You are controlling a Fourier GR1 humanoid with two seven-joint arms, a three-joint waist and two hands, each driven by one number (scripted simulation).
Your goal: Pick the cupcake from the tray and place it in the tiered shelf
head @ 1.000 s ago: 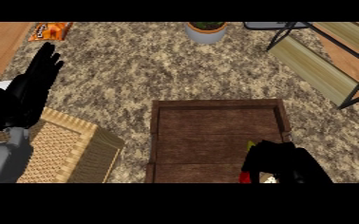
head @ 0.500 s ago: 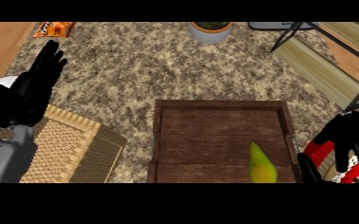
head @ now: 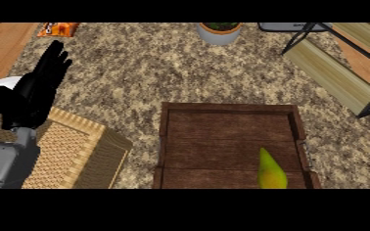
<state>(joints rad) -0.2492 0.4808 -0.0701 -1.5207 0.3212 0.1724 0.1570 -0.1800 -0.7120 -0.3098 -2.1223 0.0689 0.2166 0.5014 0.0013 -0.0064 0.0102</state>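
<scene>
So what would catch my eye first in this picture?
Probably the dark wooden tray at lower middle, with a yellow-green pear lying in its near right corner. Then the black left hand at the left edge, fingers straight, above a wicker basket. At the top right stands a slatted wooden shelf, with a potted plant beside it.

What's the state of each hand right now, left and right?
Left hand: open, fingers straight, resting at the view's left edge, holding nothing.
Right hand: not in view.
</scene>
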